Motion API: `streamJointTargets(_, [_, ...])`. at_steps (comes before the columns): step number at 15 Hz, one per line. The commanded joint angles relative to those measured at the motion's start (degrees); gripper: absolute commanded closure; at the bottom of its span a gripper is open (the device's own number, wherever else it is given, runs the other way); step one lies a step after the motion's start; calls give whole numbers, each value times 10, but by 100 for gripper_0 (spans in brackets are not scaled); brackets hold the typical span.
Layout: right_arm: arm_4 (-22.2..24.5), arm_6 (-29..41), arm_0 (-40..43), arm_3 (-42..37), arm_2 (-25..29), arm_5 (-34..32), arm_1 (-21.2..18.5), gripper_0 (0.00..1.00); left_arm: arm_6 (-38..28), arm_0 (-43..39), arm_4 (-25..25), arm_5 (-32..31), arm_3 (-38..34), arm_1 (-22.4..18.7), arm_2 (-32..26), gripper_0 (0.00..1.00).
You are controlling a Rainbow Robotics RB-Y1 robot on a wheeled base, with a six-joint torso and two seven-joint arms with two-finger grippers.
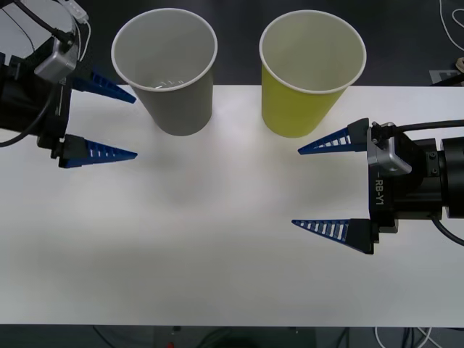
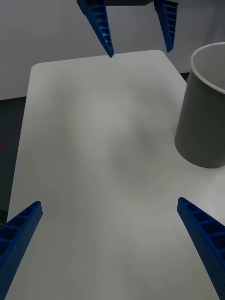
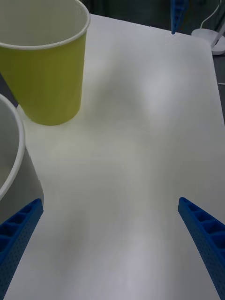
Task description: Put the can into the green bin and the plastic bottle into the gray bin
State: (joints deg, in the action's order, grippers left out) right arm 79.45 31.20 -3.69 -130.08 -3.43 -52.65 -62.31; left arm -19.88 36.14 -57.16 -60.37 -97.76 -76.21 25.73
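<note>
The gray bin (image 1: 164,69) stands at the table's back, left of centre, and the green bin (image 1: 312,72) stands to its right, both upright. A faint clear glint lies low inside the gray bin; I cannot tell what it is. The can and the plastic bottle are out of view. My left gripper (image 1: 135,126) hovers open just left of the gray bin, holding nothing. My right gripper (image 1: 296,187) is open and bare below the green bin. The right wrist view shows the gray bin (image 2: 204,112) and the left wrist view the green bin (image 3: 47,70).
The white table (image 1: 217,275) is bare between the two grippers and toward its front edge. Dark floor lies behind the bins, with cables (image 1: 453,29) at the back right. A white base (image 3: 211,35) sits beyond the table's far corner.
</note>
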Motion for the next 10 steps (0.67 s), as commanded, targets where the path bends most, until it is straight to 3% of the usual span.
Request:
streamJointTargets(1, [0,0,0,0,0,0,0,0,-2,-73,-23,0,-43,12,-69,0])
streamJointTargets(8, [0,0,0,0,0,0,0,0,-3,-223,-44,-4,-136,16,-204,0])
streamJointTargets(10, [0,0,0,0,0,0,0,0,-3,-260,-53,-29,-150,22,-248,0])
